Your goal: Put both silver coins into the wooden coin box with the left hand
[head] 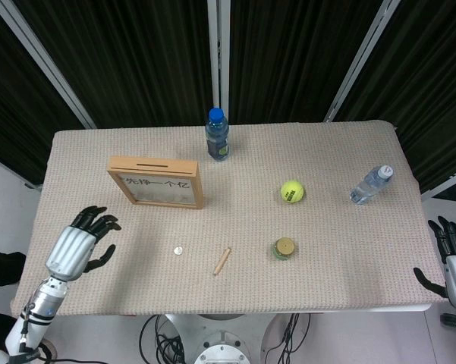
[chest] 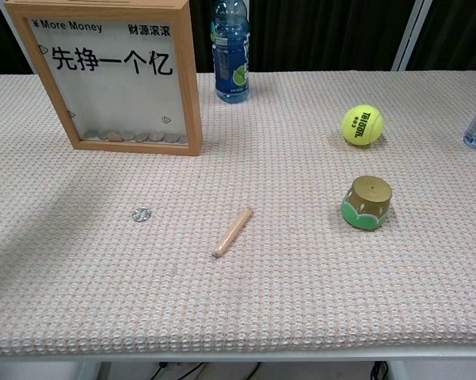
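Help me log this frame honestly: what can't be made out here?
- Left hand: head view only, nothing visibly held; outside the chest view.
- Right hand: cut by the head view's right edge.
- Silver coin: face too small to read.
- Wooden coin box: top cropped in chest view.

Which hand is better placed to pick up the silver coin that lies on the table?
Left. The left hand hovers open near the silver coin; the right hand is at the table's right edge.
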You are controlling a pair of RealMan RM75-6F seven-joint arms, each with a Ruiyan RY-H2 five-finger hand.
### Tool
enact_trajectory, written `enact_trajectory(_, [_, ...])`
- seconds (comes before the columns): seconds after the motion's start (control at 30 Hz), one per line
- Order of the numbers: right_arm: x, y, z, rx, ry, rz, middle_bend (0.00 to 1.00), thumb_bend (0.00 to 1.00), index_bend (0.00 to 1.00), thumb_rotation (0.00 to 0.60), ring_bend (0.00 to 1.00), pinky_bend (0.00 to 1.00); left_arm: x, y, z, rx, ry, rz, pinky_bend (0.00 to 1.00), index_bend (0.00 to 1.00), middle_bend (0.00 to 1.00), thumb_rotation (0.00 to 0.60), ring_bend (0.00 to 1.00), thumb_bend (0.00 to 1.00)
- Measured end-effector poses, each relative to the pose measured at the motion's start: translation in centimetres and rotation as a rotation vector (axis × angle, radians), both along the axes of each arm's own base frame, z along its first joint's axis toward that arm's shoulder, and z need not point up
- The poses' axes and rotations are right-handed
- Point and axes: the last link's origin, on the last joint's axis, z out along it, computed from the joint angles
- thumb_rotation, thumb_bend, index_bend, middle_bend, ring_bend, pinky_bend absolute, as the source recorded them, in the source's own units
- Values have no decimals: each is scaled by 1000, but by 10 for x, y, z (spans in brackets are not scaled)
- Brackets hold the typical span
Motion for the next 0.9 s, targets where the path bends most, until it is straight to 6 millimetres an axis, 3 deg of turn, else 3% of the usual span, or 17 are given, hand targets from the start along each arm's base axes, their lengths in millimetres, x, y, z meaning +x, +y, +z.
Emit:
enact_trajectory(0.2, [-3, 4, 2, -12, 1, -23, 0, 177, 0, 600, 0, 0, -8, 0, -41, -91, 32, -31, 187, 356, 281, 600, 124, 382])
enact_trajectory(0.5, [-11, 8, 3, -20, -11, -45, 0, 177, 0, 600, 0, 0, -2, 17, -91, -148, 79, -114, 212, 355, 281, 600, 124, 367])
enact_trajectory(0.9, [-16, 6, 3, -19, -22, -54, 0, 176, 0, 600, 0, 0, 16, 30, -133, -219, 62, -133, 213, 366, 281, 600, 124, 325])
